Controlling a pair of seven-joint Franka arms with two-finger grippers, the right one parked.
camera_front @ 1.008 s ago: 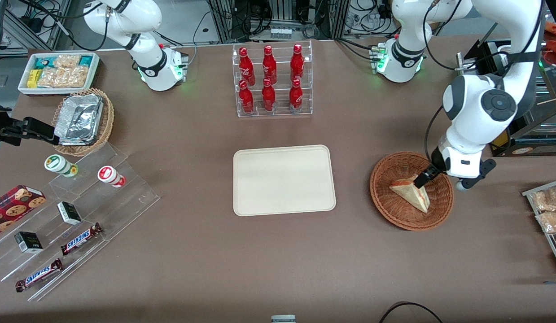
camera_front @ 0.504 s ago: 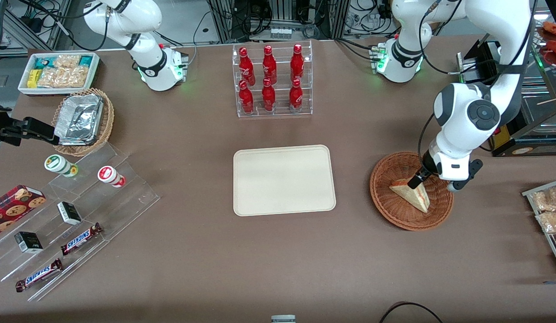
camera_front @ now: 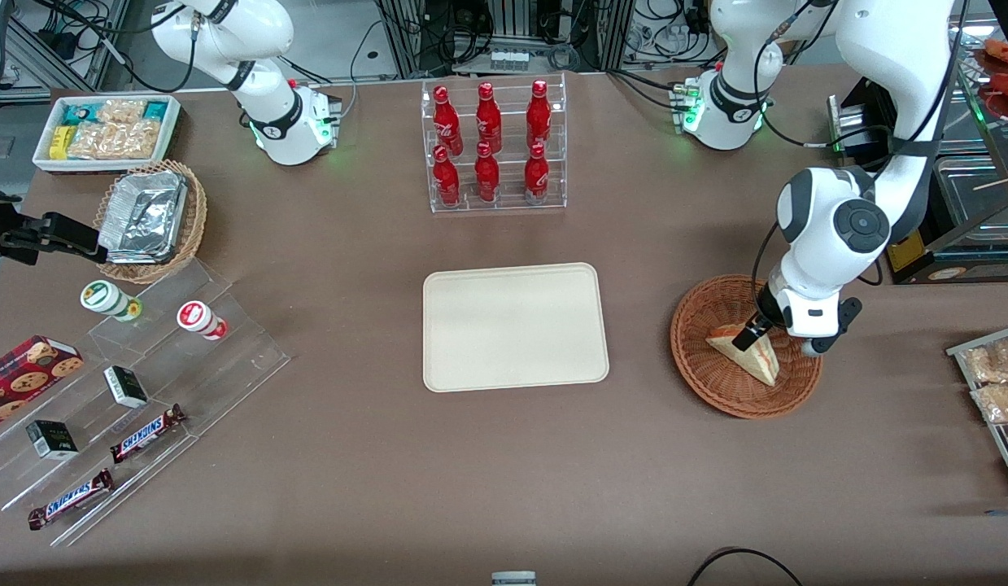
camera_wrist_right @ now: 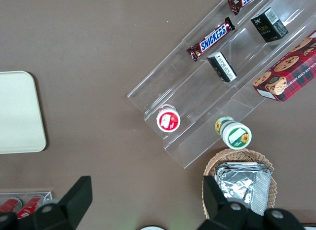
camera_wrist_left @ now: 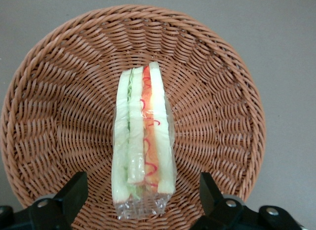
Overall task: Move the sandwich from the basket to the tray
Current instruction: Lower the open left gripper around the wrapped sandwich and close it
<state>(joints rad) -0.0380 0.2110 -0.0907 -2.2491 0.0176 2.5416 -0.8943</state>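
Note:
The sandwich [camera_front: 746, 353] lies in the reddish-brown wicker basket [camera_front: 715, 385], wrapped in clear film; its green and orange-red filling edge shows in the left wrist view [camera_wrist_left: 143, 141]. The basket also fills the left wrist view [camera_wrist_left: 59, 82]. My left gripper [camera_front: 752, 332] hangs low over the basket, open, with one finger on each side of the sandwich's end [camera_wrist_left: 142, 195], not touching it. The cream-beige tray [camera_front: 516, 327] lies bare at the table's middle, beside the basket toward the parked arm's end; a corner shows in the right wrist view [camera_wrist_right: 19, 111].
A clear rack of red bottles [camera_front: 491, 146] stands farther from the camera than the tray. Snack packets on a rack [camera_front: 992, 382] lie at the working arm's end. A tan basket with foil containers [camera_front: 150, 220], a white bin [camera_front: 105, 130] and acrylic steps with snacks [camera_front: 129, 391] lie toward the parked arm's end.
My left gripper has come down and shifted slightly toward the tray over the basket, now straddling the sandwich's end. The sandwich and basket have not moved.

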